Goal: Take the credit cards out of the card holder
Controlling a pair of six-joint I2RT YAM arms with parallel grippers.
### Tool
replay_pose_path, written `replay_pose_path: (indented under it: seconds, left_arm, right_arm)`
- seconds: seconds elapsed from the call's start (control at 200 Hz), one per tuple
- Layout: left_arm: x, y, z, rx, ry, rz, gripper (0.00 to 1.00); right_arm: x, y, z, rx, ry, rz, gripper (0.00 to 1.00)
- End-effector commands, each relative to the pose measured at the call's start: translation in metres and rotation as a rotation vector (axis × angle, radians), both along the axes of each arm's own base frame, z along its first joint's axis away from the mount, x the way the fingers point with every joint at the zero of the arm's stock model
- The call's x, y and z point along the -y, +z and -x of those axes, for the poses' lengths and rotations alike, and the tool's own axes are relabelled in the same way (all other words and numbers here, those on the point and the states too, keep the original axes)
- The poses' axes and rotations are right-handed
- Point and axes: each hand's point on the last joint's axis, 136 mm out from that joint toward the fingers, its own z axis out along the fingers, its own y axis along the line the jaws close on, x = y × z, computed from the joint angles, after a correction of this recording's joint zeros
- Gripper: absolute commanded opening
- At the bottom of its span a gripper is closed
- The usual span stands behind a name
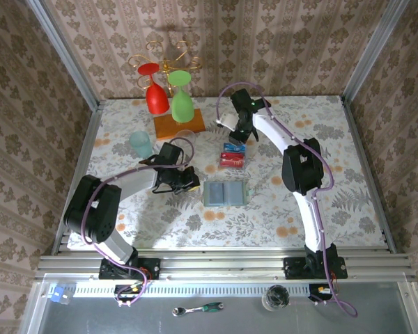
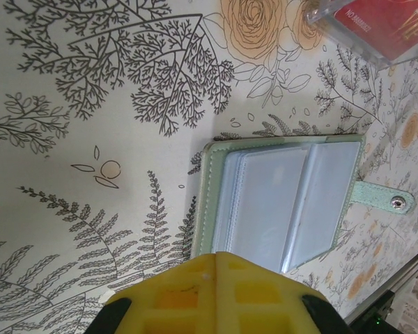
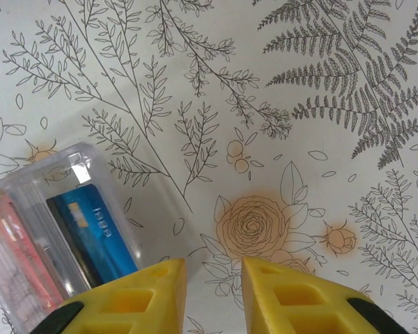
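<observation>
while the card holder (image 1: pixel 225 193) lay open on the bench (image 1: pixel 320 139), we saw the credit cards (image 3: pixel 90 229) in a clear tray (image 3: pixel 104 156) at its 12 o'clock. our left claw (image 2: pixel 216 261) rested closed at the card holder's 9 o'clock; our right claw (image 3: pixel 213 266) hung parted at the tray's 12 o'clock.

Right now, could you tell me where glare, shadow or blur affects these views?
Top external: a brighter strip along the near edge of the table, the shadow of the glass rack on the wall. Left wrist: card holder sharp, its clear pockets washed pale; left tool close and soft. Right wrist: white glint on the clear case, blue card inside it visible.
</observation>
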Motion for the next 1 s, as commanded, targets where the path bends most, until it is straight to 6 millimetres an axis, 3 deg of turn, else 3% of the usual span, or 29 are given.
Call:
replay_pose_path:
  seconds: [0.0,0.215,0.43,0.735,0.995]
  left_arm:
    - [0.002,-0.002,0.002,-0.018,-0.002,0.006,0.06]
    - [0.004,0.000,0.003,-0.009,-0.005,0.011,0.06]
    - [0.010,0.000,0.004,-0.003,-0.017,0.021,0.06]
    - [0.018,-0.001,0.006,0.000,-0.037,0.036,0.05]
    - [0.027,-0.006,0.010,-0.007,-0.065,0.048,0.04]
  right_arm:
    - [-0.002,0.011,0.003,0.018,-0.018,-0.002,0.28]
    - [-0.001,0.039,-0.003,0.091,-0.051,-0.028,0.29]
    - [-0.006,0.059,0.005,0.115,-0.090,-0.077,0.29]
    - [-0.021,0.075,0.031,0.064,-0.255,-0.241,0.27]
    - [-0.039,0.078,0.065,-0.031,-0.406,-0.415,0.23]
